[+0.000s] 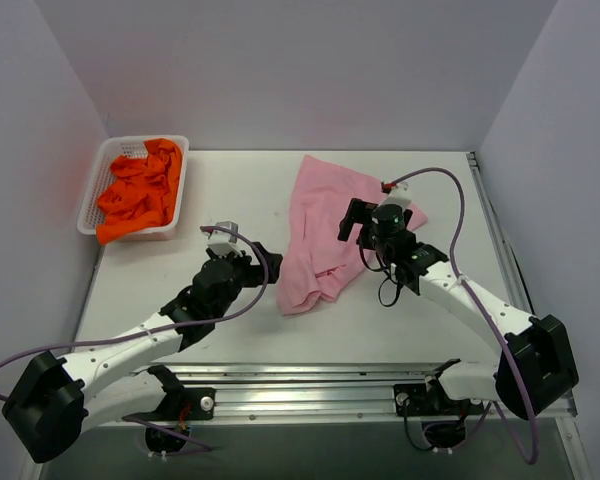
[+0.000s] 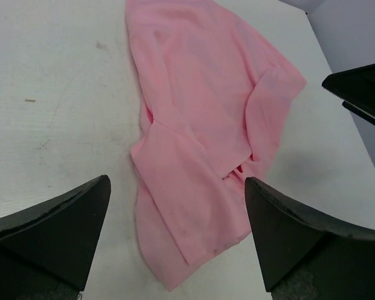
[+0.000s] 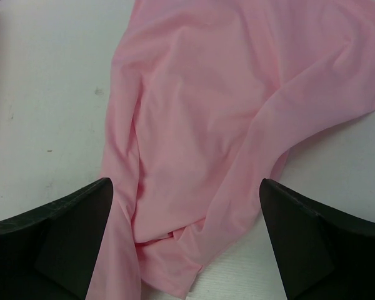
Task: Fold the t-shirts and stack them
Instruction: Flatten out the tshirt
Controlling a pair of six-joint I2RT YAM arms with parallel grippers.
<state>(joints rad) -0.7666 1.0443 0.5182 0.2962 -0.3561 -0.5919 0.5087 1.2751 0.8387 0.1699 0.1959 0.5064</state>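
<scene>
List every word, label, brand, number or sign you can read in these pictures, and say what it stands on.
No text can be read anywhere. The pink t-shirt, orange t-shirts, white basket and table are plain, and neither the left gripper nor the right gripper shows a legible mark.

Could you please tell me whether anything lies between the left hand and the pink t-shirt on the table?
Nothing visible does. The open left hand faces the pink t-shirt across bare white table. The open right hand hangs over the shirt's right part, and the basket of orange t-shirts sits away at the far left.
</scene>
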